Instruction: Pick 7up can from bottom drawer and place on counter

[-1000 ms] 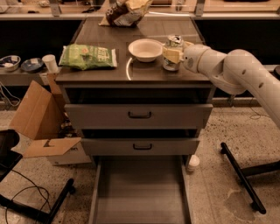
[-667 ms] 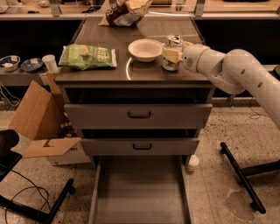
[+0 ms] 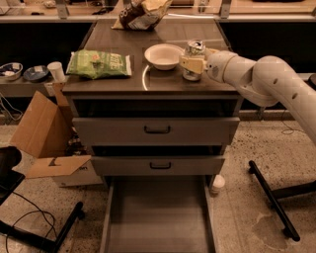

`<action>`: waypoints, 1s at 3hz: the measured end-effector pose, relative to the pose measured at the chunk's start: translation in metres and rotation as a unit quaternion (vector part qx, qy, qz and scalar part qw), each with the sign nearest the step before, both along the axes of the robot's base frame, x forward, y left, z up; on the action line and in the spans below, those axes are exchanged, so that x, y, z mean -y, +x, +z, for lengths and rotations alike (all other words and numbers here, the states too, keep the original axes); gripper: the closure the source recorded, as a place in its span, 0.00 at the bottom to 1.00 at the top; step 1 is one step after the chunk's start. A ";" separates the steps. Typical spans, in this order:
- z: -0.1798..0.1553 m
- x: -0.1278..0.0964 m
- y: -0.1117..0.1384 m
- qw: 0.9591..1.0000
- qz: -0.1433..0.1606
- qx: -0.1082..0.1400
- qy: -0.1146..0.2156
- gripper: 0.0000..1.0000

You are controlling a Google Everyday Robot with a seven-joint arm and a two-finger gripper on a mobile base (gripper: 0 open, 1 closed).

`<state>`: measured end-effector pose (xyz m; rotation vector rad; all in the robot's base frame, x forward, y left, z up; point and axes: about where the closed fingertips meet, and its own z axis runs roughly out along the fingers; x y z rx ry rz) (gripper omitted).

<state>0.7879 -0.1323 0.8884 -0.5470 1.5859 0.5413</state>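
The 7up can point(image 3: 194, 48), with a shiny silver top, stands upright on the counter point(image 3: 118, 84) just right of the white bowl point(image 3: 163, 55). My gripper point(image 3: 193, 63) reaches in from the right on the white arm, and its pale fingers point(image 3: 190, 64) sit around the can's body, which they mostly hide. The bottom drawer point(image 3: 159, 217) is pulled out at the foot of the cabinet, with a bare grey floor.
A green chip bag point(image 3: 98, 63) lies on the counter's left, a brown snack bag point(image 3: 140, 15) at its back. Two upper drawers with black handles point(image 3: 157, 130) are closed. A cardboard box point(image 3: 44, 133) stands left, a small white bottle point(image 3: 217, 184) right of the open drawer.
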 end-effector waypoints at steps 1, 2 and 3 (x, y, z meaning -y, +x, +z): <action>0.026 0.013 -0.008 1.000 0.005 0.012 -0.011 0.00; 0.065 0.042 -0.045 0.999 0.028 0.023 -0.034 0.00; 0.070 0.067 -0.094 0.997 0.057 0.035 -0.041 0.00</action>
